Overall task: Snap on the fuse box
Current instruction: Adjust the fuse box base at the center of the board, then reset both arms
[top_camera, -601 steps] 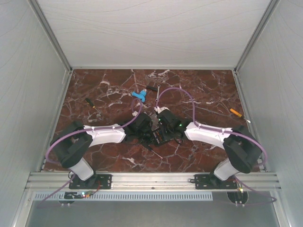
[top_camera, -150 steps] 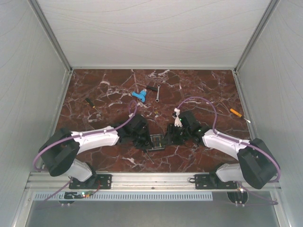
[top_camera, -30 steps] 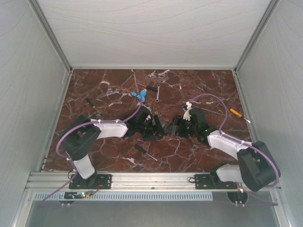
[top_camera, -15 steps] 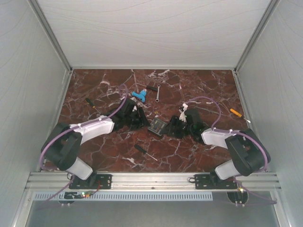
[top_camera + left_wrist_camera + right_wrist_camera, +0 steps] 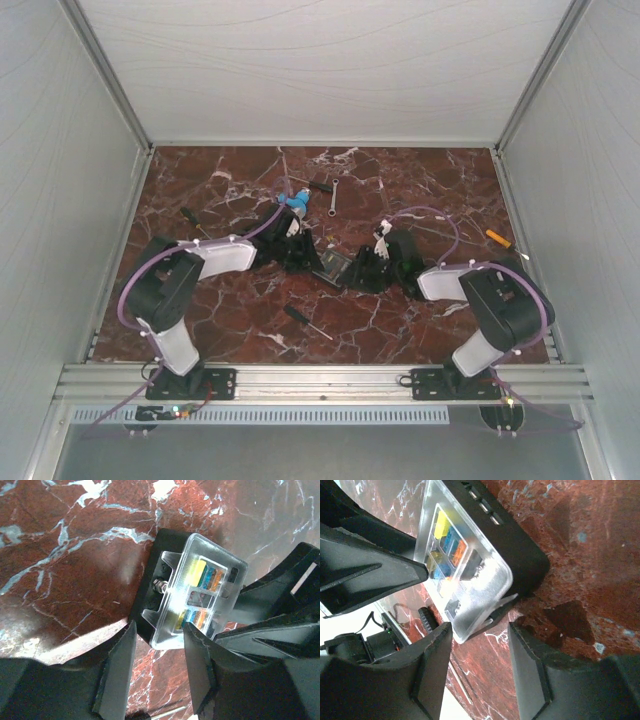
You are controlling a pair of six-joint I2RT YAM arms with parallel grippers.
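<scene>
The fuse box (image 5: 336, 268) lies mid-table, a black base with its clear lid (image 5: 200, 592) on top and yellow, blue and orange fuses showing through. My left gripper (image 5: 308, 256) comes at it from the left, my right gripper (image 5: 364, 270) from the right. In the left wrist view the box's near corner sits right at the tips of my left gripper (image 5: 159, 647), jaws apart. In the right wrist view the fuse box (image 5: 462, 562) has its lid corner between the tips of my right gripper (image 5: 480, 642), jaws also apart. Whether the fingers touch the box is unclear.
A blue plastic piece (image 5: 293, 203), a small wrench (image 5: 333, 197) and a black part (image 5: 320, 186) lie behind the grippers. A black-handled screwdriver (image 5: 303, 319) lies in front of the box. Another screwdriver (image 5: 190, 218) is at the left, an orange-handled tool (image 5: 497, 238) at the right.
Both pairs of jaws have opened wider. The left gripper is still at the box's left side; the right gripper stays at its right side.
</scene>
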